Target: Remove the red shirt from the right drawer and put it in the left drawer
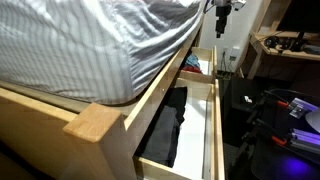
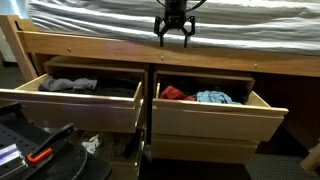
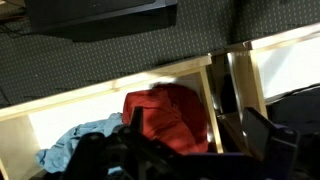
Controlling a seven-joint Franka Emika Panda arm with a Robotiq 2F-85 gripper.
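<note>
The gripper (image 2: 173, 38) hangs high against the bed, roughly over the seam between the two drawers, jaws spread wide and holding nothing. Down below, the red shirt (image 2: 175, 93) sits bunched in the right drawer (image 2: 215, 118), tucked at the end nearest the left drawer (image 2: 70, 108), with a light blue cloth (image 2: 213, 97) touching it on its other side. The wrist view shows it best: the shirt is a rumpled mound with folds standing up, and the blue cloth laps against one edge. It looks soft, light and limp, so once lifted it should drape and trail rather than hold a shape, and a hanging hem could catch on the thin drawer wall. The best hold is probably the high crumpled ridge in the middle of the mound, away from the blue cloth, pinching deep enough to gather several layers at once. The left drawer holds a dark garment (image 2: 75, 85), with white floor showing beside it.
</note>
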